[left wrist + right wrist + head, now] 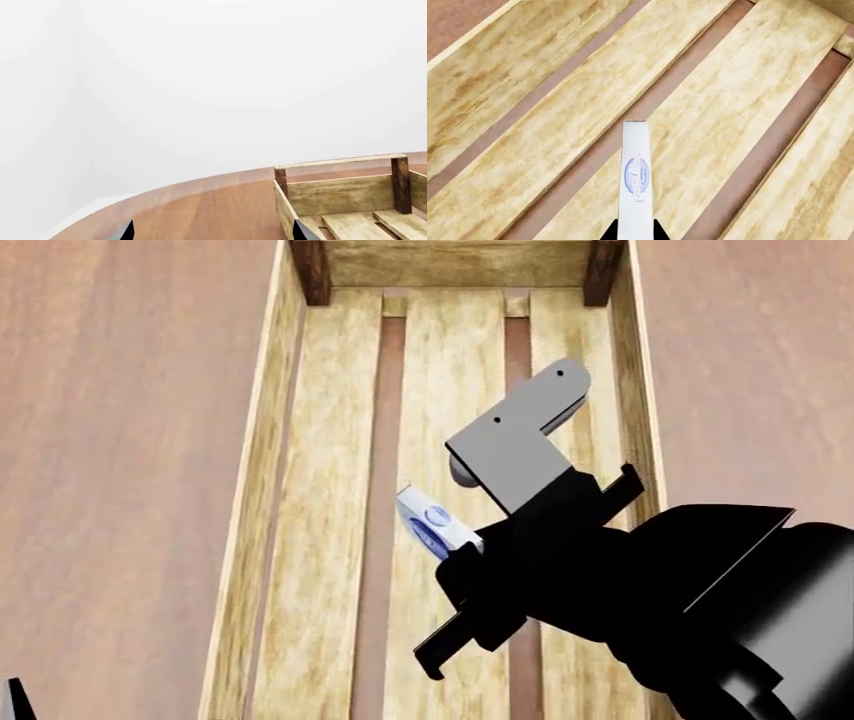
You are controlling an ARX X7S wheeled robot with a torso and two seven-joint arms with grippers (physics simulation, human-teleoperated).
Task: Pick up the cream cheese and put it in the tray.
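Note:
The cream cheese point(434, 521), a small flat white box with a blue oval logo, is held edge-on in my right gripper point(461, 545) above the slatted floor of the tray point(267, 440). In the right wrist view the box point(636, 175) sticks out between the two dark fingertips point(608, 232), over the light-wood slats point(727, 100). My left gripper point(212, 231) is open and empty over the table beside the tray's end point(340, 192). Only its tip shows at the head view's lower left corner point(19, 698).
The brown wooden table point(120, 440) lies on both sides of the tray. Dark brown corner posts point(311, 270) stand at the tray's far end. In the left wrist view the table's curved edge point(167, 192) meets a plain white background.

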